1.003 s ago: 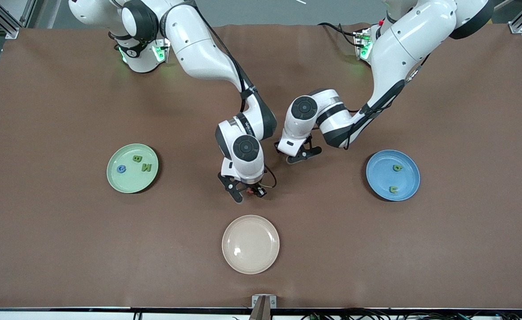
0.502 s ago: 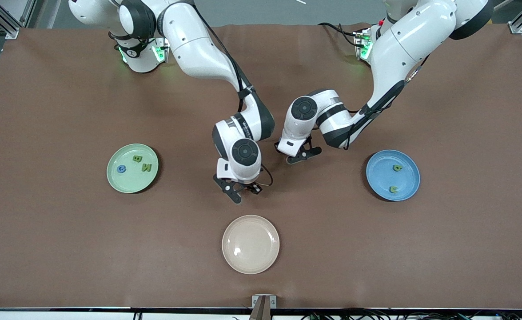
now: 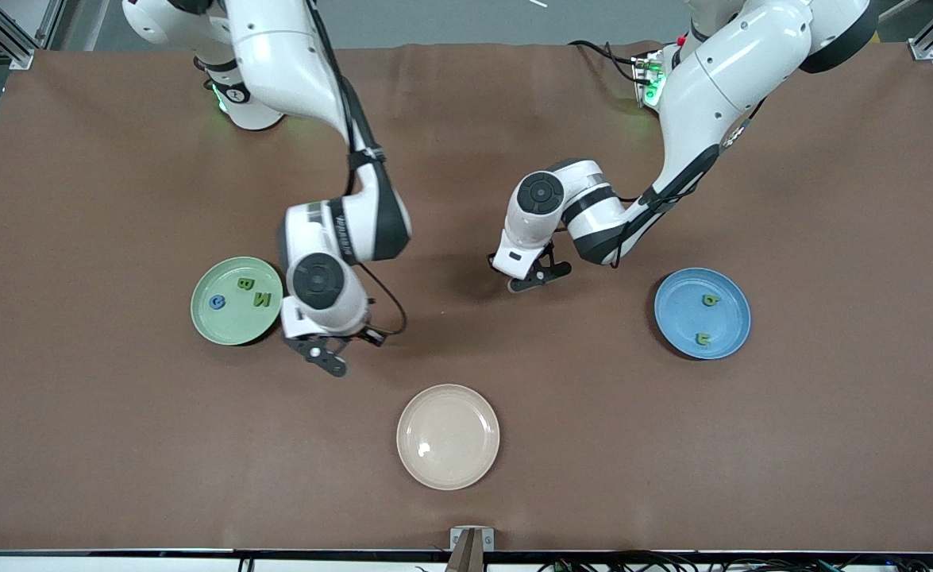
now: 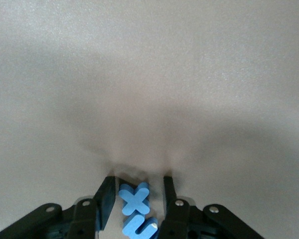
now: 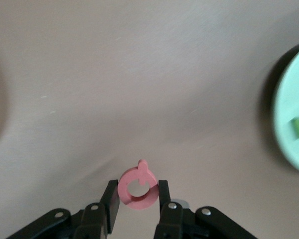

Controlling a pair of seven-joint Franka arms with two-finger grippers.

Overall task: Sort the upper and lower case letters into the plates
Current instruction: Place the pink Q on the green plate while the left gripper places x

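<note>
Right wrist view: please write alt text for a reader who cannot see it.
The right gripper holds a small pink ring-shaped foam letter with a short tail between its black jaws, above the brown table mat. The rim of the pale mint green plate shows at one edge.

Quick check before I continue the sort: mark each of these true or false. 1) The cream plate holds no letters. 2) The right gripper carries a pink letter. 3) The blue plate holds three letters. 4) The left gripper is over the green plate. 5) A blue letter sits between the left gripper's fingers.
1) True: the cream plate shows nothing on it.
2) True: the right gripper is shut on a pink letter.
3) False: the blue plate holds two letters; the green plate holds three.
4) False: the left gripper is over bare table between the two plates.
5) True: a blue letter sits between the left gripper's fingers.
</note>
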